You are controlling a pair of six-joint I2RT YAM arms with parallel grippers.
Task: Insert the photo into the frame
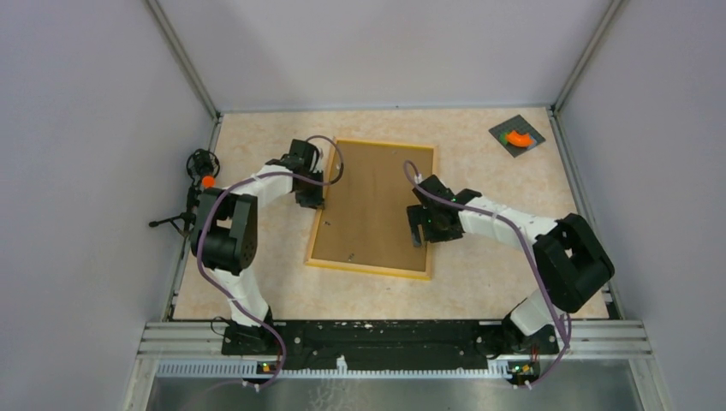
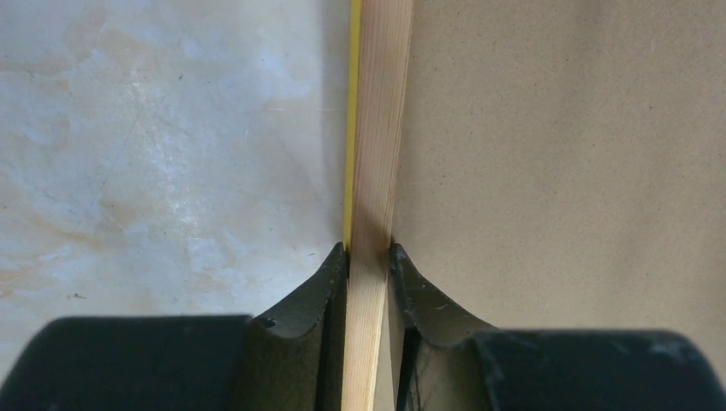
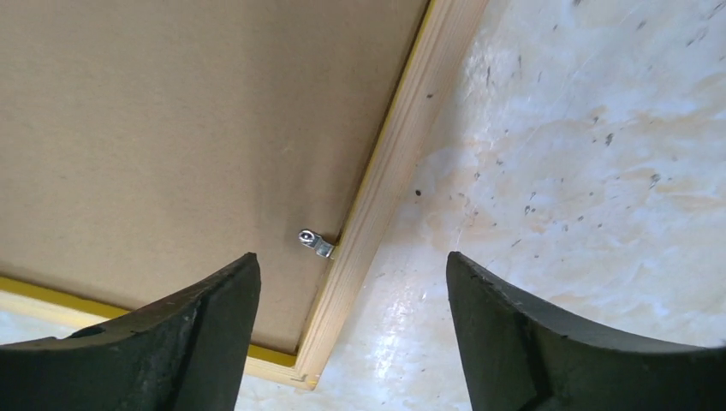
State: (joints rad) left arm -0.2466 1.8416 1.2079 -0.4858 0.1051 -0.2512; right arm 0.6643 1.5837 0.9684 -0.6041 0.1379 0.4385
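The yellow-orange frame (image 1: 368, 267) lies back side up in the middle of the table. A plain brown backing board (image 1: 377, 205) fills it. The photo is hidden. My left gripper (image 1: 312, 201) is shut on the frame's left rail. In the left wrist view the pale wood rail (image 2: 377, 154) runs between the closed fingertips of that gripper (image 2: 370, 253). My right gripper (image 1: 417, 233) is open over the frame's right rail near its front corner. The right wrist view shows that rail (image 3: 402, 154) and a small metal clip (image 3: 316, 243) between the spread fingers of the right gripper (image 3: 353, 274).
A grey pad with an orange piece (image 1: 517, 137) lies at the back right corner. A small black tripod with an orange ball (image 1: 201, 175) stands at the table's left edge. Walls enclose the table on three sides.
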